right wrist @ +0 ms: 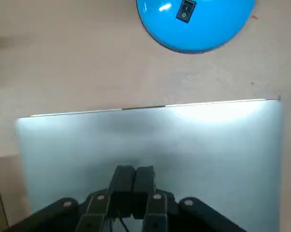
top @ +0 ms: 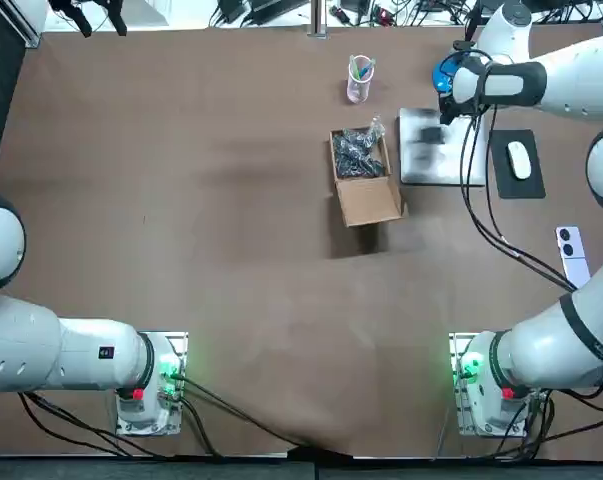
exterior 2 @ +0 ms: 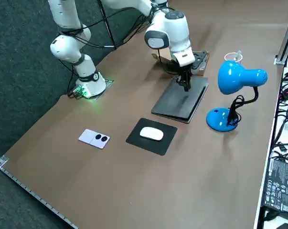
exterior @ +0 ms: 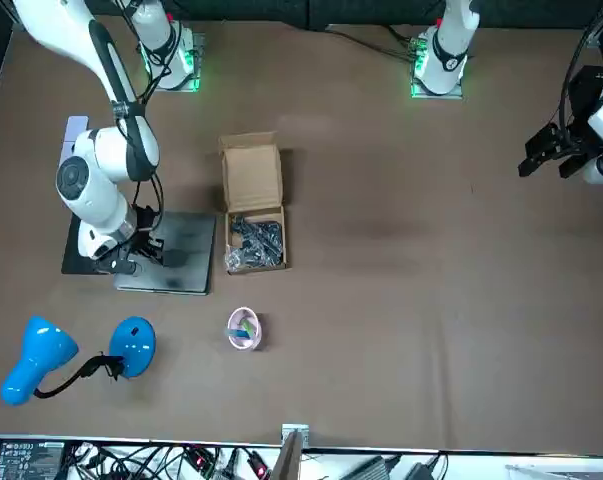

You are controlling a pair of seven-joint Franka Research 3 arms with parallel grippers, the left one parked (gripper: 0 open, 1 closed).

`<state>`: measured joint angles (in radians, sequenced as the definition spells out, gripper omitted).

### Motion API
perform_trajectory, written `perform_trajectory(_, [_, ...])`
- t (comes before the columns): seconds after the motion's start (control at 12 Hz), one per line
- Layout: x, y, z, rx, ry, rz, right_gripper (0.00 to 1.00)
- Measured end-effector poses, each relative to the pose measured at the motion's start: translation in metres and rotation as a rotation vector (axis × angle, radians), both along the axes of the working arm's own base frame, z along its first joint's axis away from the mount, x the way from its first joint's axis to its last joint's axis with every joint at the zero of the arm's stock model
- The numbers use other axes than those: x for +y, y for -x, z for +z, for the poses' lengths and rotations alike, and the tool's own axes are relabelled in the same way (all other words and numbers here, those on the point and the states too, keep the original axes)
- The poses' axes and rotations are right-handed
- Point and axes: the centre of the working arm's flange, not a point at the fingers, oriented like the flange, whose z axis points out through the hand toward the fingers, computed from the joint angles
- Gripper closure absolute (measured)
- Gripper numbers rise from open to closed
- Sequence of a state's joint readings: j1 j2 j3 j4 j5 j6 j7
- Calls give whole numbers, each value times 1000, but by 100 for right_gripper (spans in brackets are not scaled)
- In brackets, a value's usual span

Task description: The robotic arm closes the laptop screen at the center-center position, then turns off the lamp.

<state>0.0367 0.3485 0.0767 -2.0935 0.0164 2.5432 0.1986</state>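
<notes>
Right gripper (right wrist: pixel 134 170) fingers (right wrist: pixel 124 180) pressed together, holding nothing, sit over flat-shut silver laptop (right wrist: pixel 208 145); just beyond, glossy blue plastic desk lamp (right wrist: pixel 203 31) probably light, slide-prone; press its black rocker switch (right wrist: pixel 185 10) straight down.

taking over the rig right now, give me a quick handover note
Right gripper: shut, empty, over the laptop lid.
Laptop: closed flat, next to the cardboard box.
Lamp: stands just past the laptop, with the switch on its blue base.
Done: laptop screen closed.
Left: press the lamp switch.
</notes>
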Motion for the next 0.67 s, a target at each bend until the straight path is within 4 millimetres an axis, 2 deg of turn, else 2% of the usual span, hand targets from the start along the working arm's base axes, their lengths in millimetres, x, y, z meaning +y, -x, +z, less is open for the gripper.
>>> perform_trajectory(0.33, [0, -9, -7, -19, -4, -2, 98])
perform_trajectory(0.67, [1, -19, 8, -49, -6, 0, 98])
